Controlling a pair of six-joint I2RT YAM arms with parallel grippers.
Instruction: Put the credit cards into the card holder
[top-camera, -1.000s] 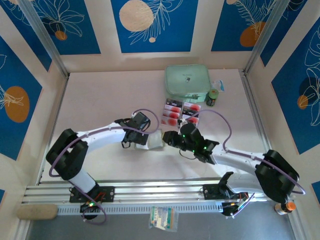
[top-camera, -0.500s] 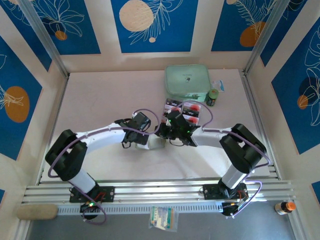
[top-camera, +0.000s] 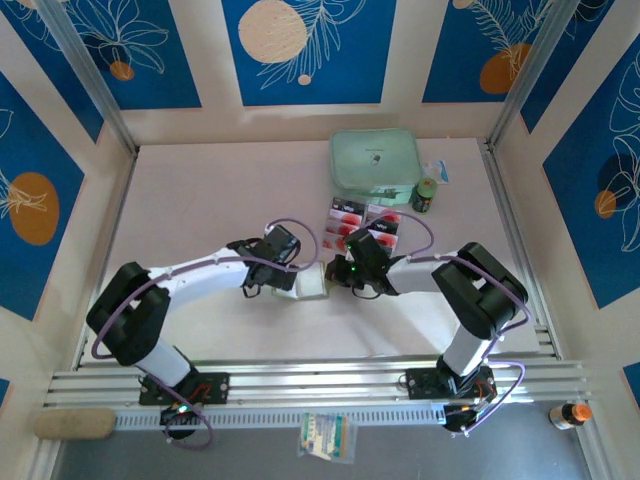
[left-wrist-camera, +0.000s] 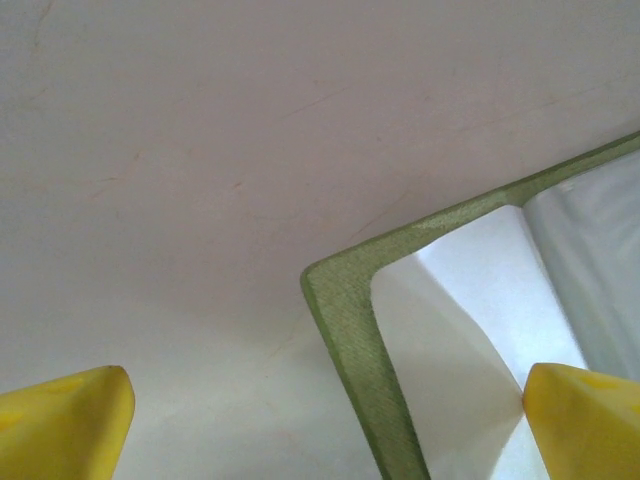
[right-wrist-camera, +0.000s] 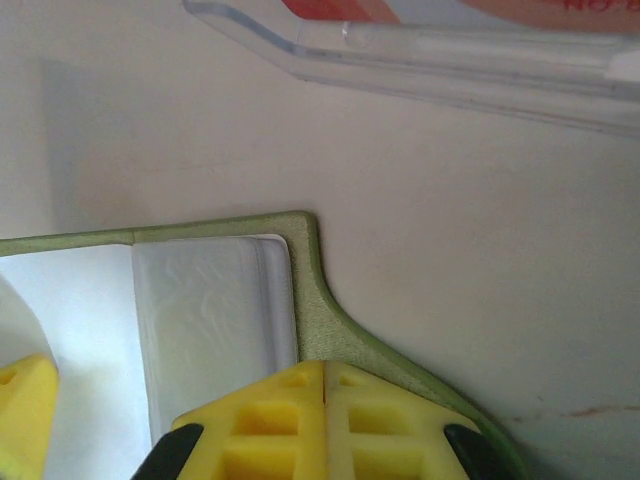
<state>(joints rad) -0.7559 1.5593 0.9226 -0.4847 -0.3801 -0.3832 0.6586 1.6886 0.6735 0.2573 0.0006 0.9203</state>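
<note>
Top external shows both grippers meeting at the open card holder (top-camera: 313, 283) (seemingly steadying it for loading), left gripper (top-camera: 297, 283) released astride its corner, right gripper (top-camera: 337, 277) grip unclear.

right arm folded in, fingers (top-camera: 338, 275) reached card holder (top-camera: 314, 283)

The small squarish card holder (left-wrist-camera: 345, 300) has an olive-green woven border around pale white, glossy inner pockets. Beside it, the clear plastic tray (right-wrist-camera: 420, 60) holds cards (top-camera: 346, 212) with red marks. Beyond the tray lies a mint-green case (top-camera: 374, 160). Both grippers' fingertips (right-wrist-camera: 325, 420) are bright yellow.
</note>
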